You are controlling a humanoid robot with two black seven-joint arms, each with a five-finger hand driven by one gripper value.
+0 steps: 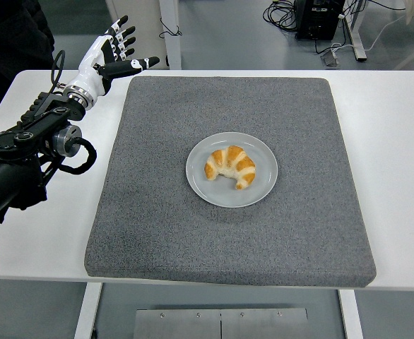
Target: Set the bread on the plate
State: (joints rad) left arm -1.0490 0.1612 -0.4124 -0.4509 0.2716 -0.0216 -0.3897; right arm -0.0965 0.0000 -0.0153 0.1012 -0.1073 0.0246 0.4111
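Golden croissant-shaped bread lies on a pale grey plate, and 1 robot hand is raised well away at the table's far left corner.

Grey foam mat covers most of the white table, with the plate near its middle and the bread wholly inside the rim, so the task looks complete. Left hand hangs above the mat's far left corner, its fingers spread wide and the thumb pointing right, holding nothing. No right arm shows. Little seems likely to go wrong: the main risk would be the black left arm sweeping back across the mat and nudging the plate or knocking the bread off it.
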